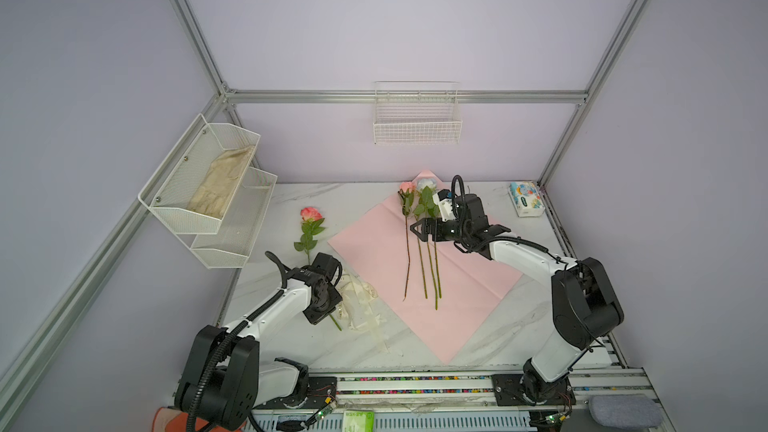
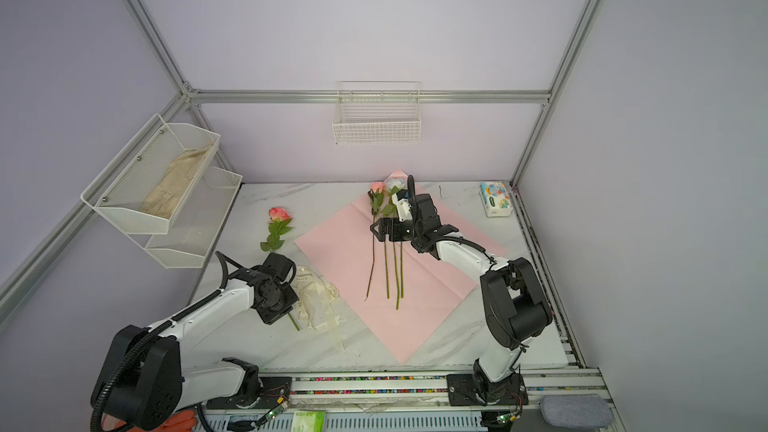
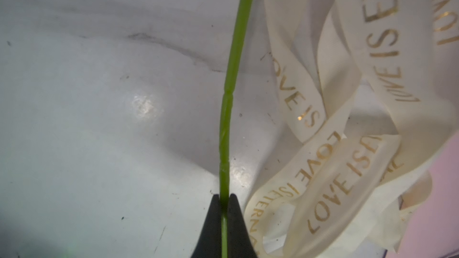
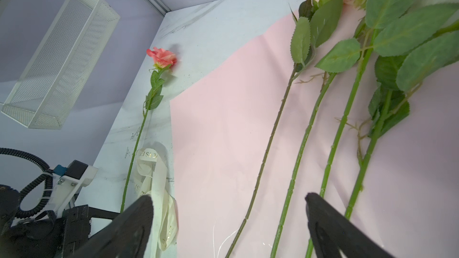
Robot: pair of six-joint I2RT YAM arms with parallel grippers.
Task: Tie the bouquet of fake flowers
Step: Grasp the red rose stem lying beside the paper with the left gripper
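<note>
Left gripper point(image 3: 224, 196) tight on rose stem point(image 3: 229, 90) — grip hidden from above

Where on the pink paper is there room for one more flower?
Bare: the pink paper sheet left of the four green flower stems, and its near corner below their ends. Crowded: the far corner, around the flower heads and leaves.

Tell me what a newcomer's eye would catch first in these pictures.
A pink paper sheet lies on the marble table with four long-stemmed roses on it, the open right gripper above their stems. At left, the left gripper is shut on the stem of a lone coral rose, beside a gold-lettered cream ribbon.
</note>
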